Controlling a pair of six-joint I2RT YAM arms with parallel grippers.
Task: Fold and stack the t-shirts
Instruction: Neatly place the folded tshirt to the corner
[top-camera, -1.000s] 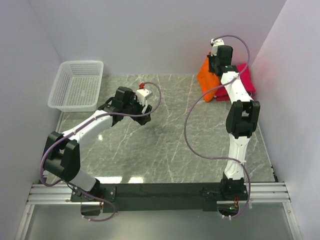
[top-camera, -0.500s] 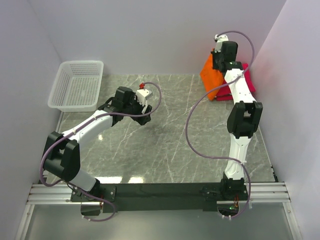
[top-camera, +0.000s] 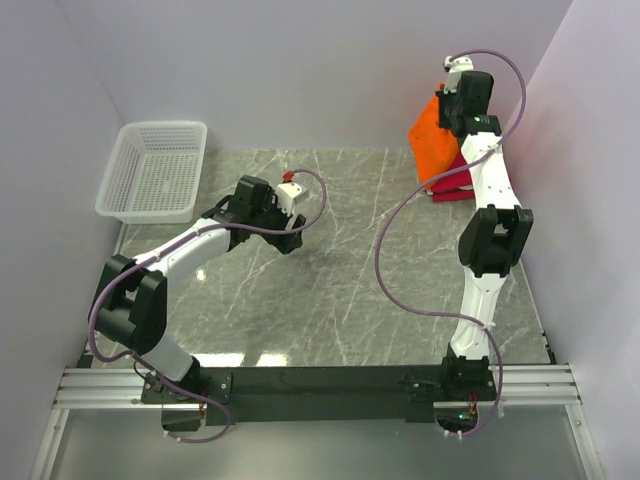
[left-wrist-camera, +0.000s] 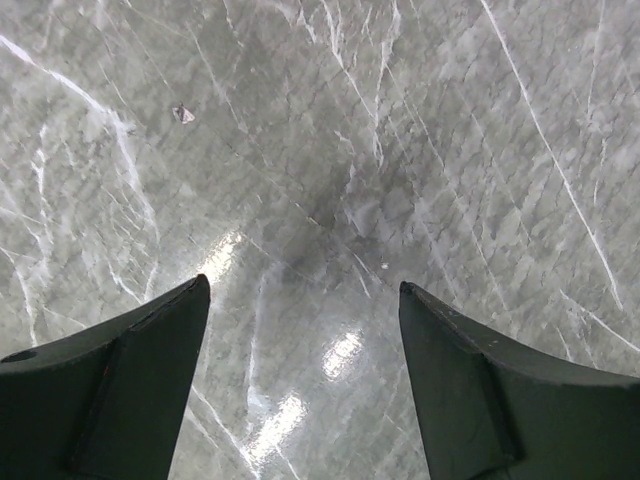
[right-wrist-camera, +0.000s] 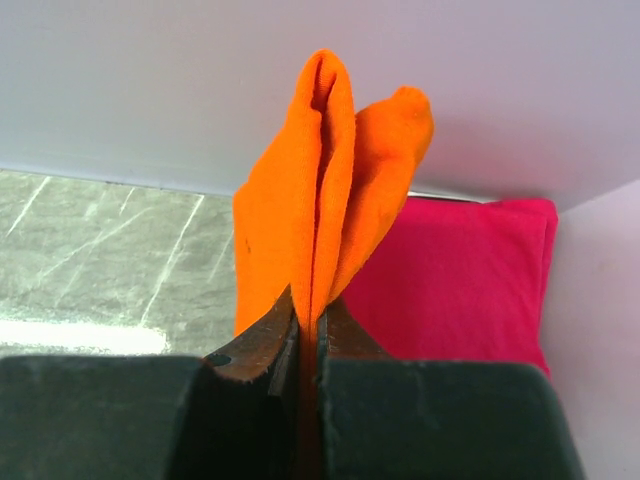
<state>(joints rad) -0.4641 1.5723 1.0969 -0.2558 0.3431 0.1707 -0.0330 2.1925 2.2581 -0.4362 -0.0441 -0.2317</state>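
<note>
1. Two fingers of the right gripper (right-wrist-camera: 308, 322) are pinching the orange t-shirt (right-wrist-camera: 305, 190) tight, and the shirt is sticking up past their tips.
2. The pink folded t-shirts (right-wrist-camera: 455, 280) are lying below that gripper, a bit to its right.
3. The left gripper (left-wrist-camera: 302, 290) is hanging wide open over the marble table (left-wrist-camera: 420, 140), holding nothing.
</note>
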